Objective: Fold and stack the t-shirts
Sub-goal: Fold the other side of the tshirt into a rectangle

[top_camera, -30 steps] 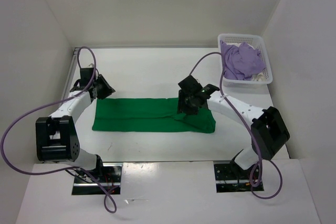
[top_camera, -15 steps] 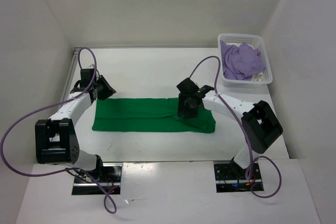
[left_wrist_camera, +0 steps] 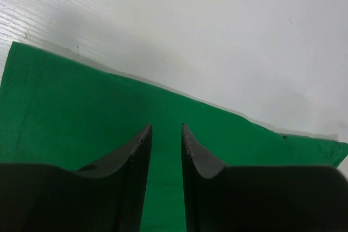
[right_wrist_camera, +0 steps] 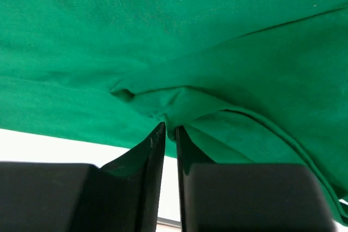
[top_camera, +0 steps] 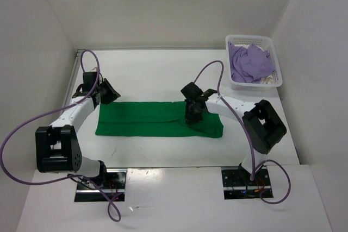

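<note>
While the right gripper (right_wrist_camera: 169, 130) pinches the right end of the green t-shirt (top_camera: 144, 119) and the left gripper (left_wrist_camera: 166, 132) hovers parted, empty, letting go of it seems next.

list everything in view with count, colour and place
green t-shirt: 1, bright green, long flat strip across the middle
lavender t-shirt: 1, pale purple, bunched in the basket
cream cloth: 1 patch, off-white, in the basket beneath it
basket: 1, white perforated, far right corner
table: 1, white, under everything
cables: 2, purple, one per arm
left gripper: 1, black, slightly open, at the strip's far left corner
right gripper: 1, black, pinching a fold near its right end
</note>
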### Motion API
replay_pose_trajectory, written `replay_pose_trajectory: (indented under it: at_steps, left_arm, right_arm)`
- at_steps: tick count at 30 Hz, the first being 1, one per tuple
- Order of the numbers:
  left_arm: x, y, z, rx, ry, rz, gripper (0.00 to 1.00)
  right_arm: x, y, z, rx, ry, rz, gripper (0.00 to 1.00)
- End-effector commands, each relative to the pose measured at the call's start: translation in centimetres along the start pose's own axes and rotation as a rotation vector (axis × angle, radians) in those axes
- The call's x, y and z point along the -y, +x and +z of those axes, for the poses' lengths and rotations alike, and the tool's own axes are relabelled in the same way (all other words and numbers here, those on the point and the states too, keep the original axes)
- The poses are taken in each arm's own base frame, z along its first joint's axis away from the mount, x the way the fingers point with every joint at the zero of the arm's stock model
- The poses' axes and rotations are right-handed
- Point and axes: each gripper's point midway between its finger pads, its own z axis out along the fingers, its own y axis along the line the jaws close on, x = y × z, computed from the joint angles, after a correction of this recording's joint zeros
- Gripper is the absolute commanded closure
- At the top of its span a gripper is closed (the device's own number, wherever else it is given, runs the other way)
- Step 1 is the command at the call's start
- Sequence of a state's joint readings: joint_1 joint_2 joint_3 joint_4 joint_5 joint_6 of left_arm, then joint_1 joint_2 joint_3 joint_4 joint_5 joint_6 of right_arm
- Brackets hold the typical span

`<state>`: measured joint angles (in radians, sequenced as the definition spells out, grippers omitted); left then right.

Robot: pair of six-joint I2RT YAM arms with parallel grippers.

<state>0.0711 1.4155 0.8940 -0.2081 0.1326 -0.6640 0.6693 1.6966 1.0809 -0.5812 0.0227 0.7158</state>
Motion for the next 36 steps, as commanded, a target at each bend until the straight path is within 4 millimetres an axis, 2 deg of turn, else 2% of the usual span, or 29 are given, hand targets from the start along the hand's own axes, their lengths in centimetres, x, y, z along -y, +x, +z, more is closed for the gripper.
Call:
replay_pose_trajectory:
  at_steps: [1,5,9,14,22,23,24,25,29,31,32,34,36]
  left_arm:
    - [0.8,-0.5,-0.7,0.025,0.032,-0.013,0.65]
    - [0.8,-0.5,-0.7,0.025,0.032,-0.013,0.65]
    - [1.5,-1.2,-1.0,0.037,0.052,-0.009,0.65]
    - [2.0,-2.1,-0.8,0.047,0.058,-0.007,0.65]
    - [2.6,-2.9,0.2,0.036,0.062,-0.008,0.65]
    - [2.8,-3.2,0.1,0.043,0.067,-0.006,0.65]
    - [2.9,-3.4,0.3,0.043,0.067,-0.006,0.65]
    - [2.9,-3.4,0.3,0.043,0.067,-0.006,0.65]
    - [3.2,-3.8,0.1,0.052,0.073,-0.004,0.65]
    - [2.9,-3.6,0.6,0.035,0.061,-0.008,0.65]
    - [3.7,-4.3,0.5,0.043,0.080,-0.004,0.65]
    - [3.7,-4.3,0.5,0.043,0.080,-0.004,0.65]
    - [4.2,-3.9,0.5,0.032,0.094,0.003,0.65]
  right_arm:
    - [-0.9,-1.5,0.0,0.043,-0.026,0.005,0.90]
    - [-1.1,-1.4,-0.6,0.047,-0.043,0.014,1.00]
    - [-1.5,-0.7,-1.9,0.023,-0.081,0.013,1.00]
    - [-1.8,1.4,-3.2,-0.054,-0.143,0.010,1.00]
    - [-4.3,3.3,-4.4,-0.156,-0.279,0.012,1.00]
    - [-4.3,3.6,-4.2,-0.177,-0.281,0.023,0.96]
    - [-4.6,4.3,-3.9,-0.204,-0.294,0.016,0.81]
    - [-4.6,4.4,-3.9,-0.204,-0.294,0.016,0.65]
    - [-4.7,3.7,-4.4,-0.185,-0.282,-0.010,0.64]
    - [-5.0,2.8,-5.6,-0.154,-0.294,-0.040,0.64]
    - [-5.0,2.1,-6.2,-0.132,-0.293,-0.045,0.64]
    - [-4.9,1.8,-6.4,-0.116,-0.291,-0.055,0.64]
    - [-3.8,-0.2,-6.1,-0.058,-0.283,-0.011,0.82]
